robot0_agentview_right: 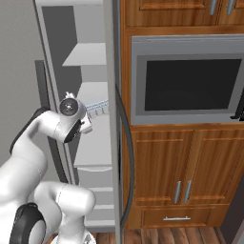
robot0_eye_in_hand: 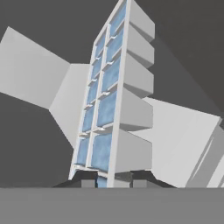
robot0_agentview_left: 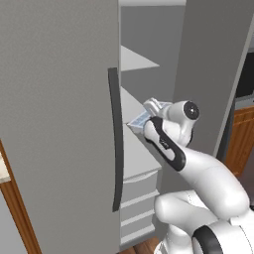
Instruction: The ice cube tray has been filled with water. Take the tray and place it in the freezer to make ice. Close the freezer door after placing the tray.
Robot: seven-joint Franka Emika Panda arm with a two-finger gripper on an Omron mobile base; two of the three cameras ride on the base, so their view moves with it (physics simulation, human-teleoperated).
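Note:
The freezer (robot0_agentview_left: pixel 144 54) stands open, with white shelves and drawers inside. Its freezer door (robot0_agentview_left: pixel 208 74) is swung out on the right and appears edge-on (robot0_agentview_right: pixel 114 119) in the right base view. My gripper (robot0_eye_in_hand: pixel 109 181) is shut on one short end of the ice cube tray (robot0_eye_in_hand: pixel 109 109), which reaches away from the hand into the compartment. Water (robot0_eye_in_hand: pixel 105 109) fills the tray's two rows of cells as pale blue squares. From the base, the tray (robot0_agentview_left: pixel 144 116) (robot0_agentview_right: pixel 97 107) hangs just above a white shelf (robot0_agentview_left: pixel 139 154) at mid height. I cannot tell whether it touches the shelf.
The closed plain grey door with a dark bar handle (robot0_agentview_left: pixel 115 139) borders the opening on the left. White drawers (robot0_agentview_left: pixel 139 198) sit under the shelf. A built-in oven (robot0_agentview_right: pixel 190 81) and wooden cabinets (robot0_agentview_right: pixel 190 167) stand beyond the open door.

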